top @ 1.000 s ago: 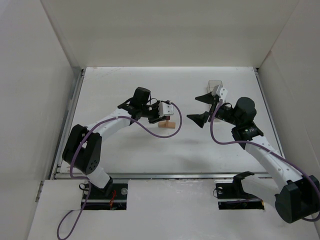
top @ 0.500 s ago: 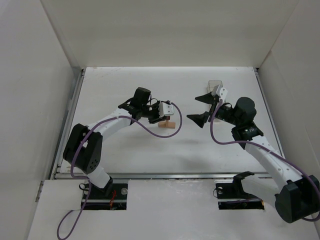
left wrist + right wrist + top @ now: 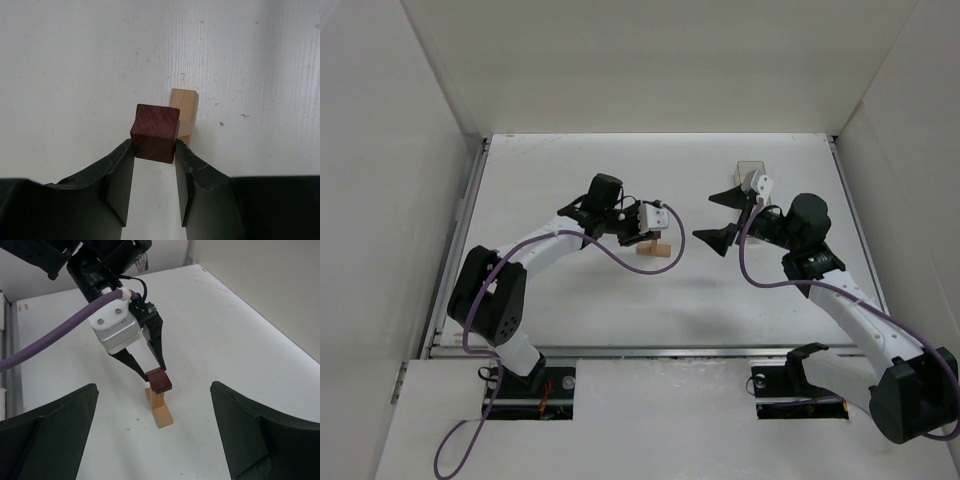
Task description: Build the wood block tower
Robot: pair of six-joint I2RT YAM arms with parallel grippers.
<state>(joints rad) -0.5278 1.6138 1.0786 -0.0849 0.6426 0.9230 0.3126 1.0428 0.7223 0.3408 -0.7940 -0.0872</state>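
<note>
Left wrist view, mid-frame: left gripper pinches a dark cube over the tan post, not yet released; right gripper spread wide.

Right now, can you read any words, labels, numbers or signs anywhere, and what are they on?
No text can be read in any view.
The cube, tan post, left gripper, right gripper and table show no marks.
The clear box is too small to tell.
</note>
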